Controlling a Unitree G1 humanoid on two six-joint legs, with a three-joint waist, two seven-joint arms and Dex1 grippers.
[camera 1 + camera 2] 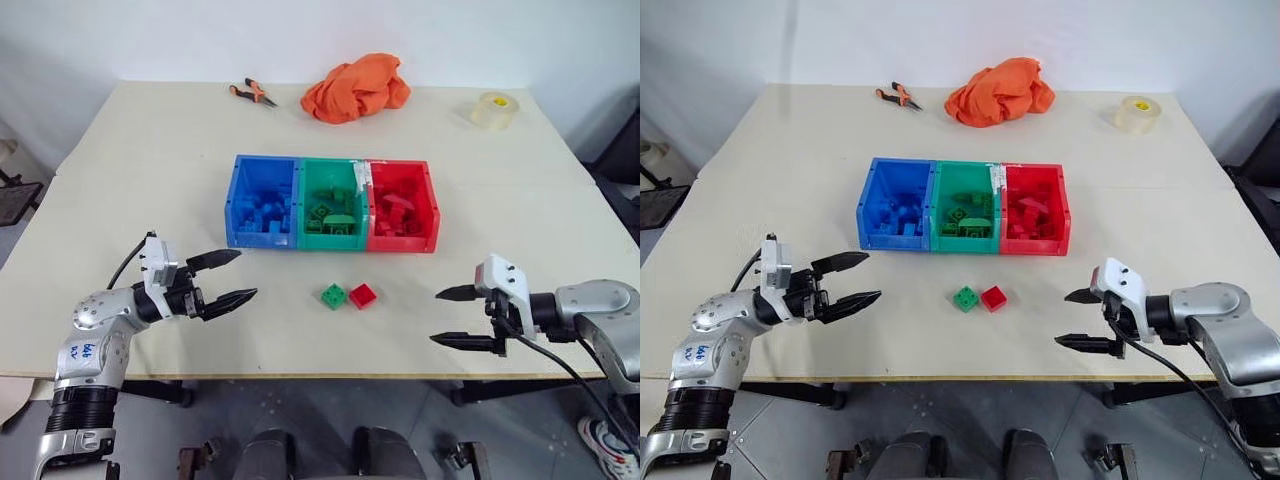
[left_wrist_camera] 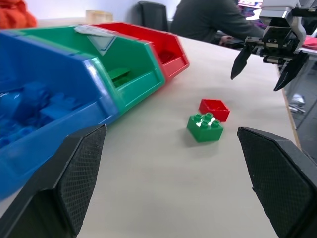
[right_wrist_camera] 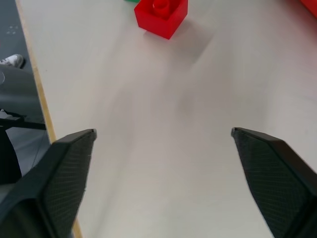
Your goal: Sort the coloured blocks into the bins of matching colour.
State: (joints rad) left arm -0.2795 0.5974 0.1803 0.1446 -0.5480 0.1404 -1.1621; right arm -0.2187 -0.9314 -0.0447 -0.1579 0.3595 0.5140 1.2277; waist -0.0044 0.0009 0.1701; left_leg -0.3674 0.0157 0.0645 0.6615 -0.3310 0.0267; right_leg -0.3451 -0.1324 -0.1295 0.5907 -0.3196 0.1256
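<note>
The right end effector (image 1: pixel 455 316) hangs just above the tabletop (image 1: pixel 130 180) near its front edge, fingers spread wide with nothing between them. The left end effector (image 1: pixel 228 277) mirrors it on the other side, pointing roughly level toward the middle, its fingers also apart and empty. Both are at the flanks, probably so that either arm can reach in without crossing the other.

Between them, well short of either, a green block (image 1: pixel 334 296) and a red block (image 1: pixel 363 294) sit touching side by side on the bare tabletop. Just beyond stand the three bins in a tight row: blue bin (image 1: pixel 237 200), green bin (image 1: pixel 358 235), red bin (image 1: pixel 430 205), each already holding blocks of its own colour. Two blocks therefore seem to be all that is left to sort.

Farther back lie an orange cloth (image 1: pixel 356 87), a pair of pliers (image 1: pixel 252 94) and a tape roll (image 1: pixel 494 110), clear of the work.

The left wrist view adds a seated person (image 2: pixel 210 22) beyond the table, and the sloped fronts of the bins. The right wrist view shows the red block close ahead of that arm's fingers.
</note>
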